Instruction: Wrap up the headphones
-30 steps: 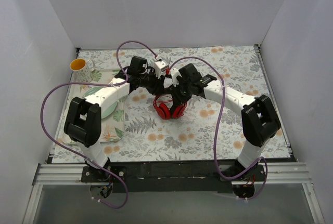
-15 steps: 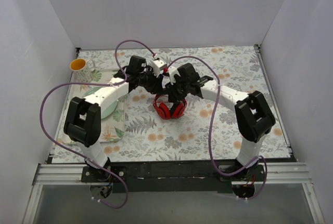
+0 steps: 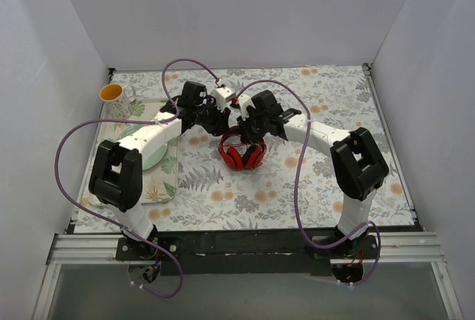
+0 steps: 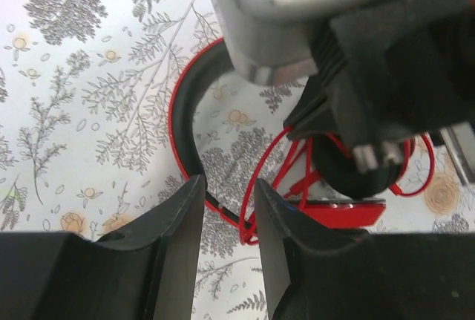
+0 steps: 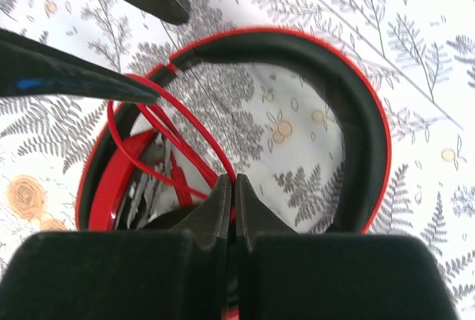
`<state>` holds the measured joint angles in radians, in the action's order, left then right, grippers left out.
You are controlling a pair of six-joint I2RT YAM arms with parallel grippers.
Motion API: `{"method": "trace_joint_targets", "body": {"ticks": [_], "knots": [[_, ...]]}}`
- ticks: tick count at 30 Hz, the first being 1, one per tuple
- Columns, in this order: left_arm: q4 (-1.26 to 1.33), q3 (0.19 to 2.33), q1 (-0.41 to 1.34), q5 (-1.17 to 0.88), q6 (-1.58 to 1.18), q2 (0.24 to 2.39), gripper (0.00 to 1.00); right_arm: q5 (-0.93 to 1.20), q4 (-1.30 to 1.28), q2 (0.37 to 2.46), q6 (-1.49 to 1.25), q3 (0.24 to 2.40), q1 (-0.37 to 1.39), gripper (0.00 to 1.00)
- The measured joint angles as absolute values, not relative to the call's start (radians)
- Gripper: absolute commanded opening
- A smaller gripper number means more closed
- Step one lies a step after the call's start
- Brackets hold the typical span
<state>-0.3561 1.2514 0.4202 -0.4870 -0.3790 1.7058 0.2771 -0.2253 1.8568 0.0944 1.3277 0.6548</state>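
The red headphones (image 3: 241, 154) lie on the flowered cloth at mid-table, ear cups folded in, with the thin red cable (image 5: 197, 136) looped over them. My right gripper (image 5: 231, 183) is shut on a strand of that cable, just inside the black-lined headband (image 5: 361, 116); from above it (image 3: 249, 134) hangs over the headphones. My left gripper (image 4: 228, 184) is open, its fingers straddling the headband (image 4: 177, 116), with a cable loop (image 4: 243, 215) beside its right finger. From above it (image 3: 231, 127) meets the right gripper over the headphones.
A white mug (image 3: 116, 98) with yellow inside stands at the far left. A pale green plate (image 3: 154, 155) lies under the left arm. White walls close in the table on three sides. Purple robot cables arch over both arms.
The right arm's elbow has swung left and back, carrying its gripper slightly leftward over the headphones. The left arm has shifted only slightly. The headphones stay in place.
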Motion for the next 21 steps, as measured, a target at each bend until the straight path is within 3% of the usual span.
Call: {"method": "trace_joint_targets", "body": {"ticks": [14, 21], "knots": [[-0.364, 1.222, 0.451, -0.515, -0.356, 1.715, 0.33, 0.208, -0.251, 1.774, 0.139, 1.216, 0.654, 0.06], [-0.339, 1.218, 0.46, -0.512, -0.356, 1.745, 0.33, 0.186, -0.304, 1.774, 0.14, 1.216, 0.651, 0.39]]}}
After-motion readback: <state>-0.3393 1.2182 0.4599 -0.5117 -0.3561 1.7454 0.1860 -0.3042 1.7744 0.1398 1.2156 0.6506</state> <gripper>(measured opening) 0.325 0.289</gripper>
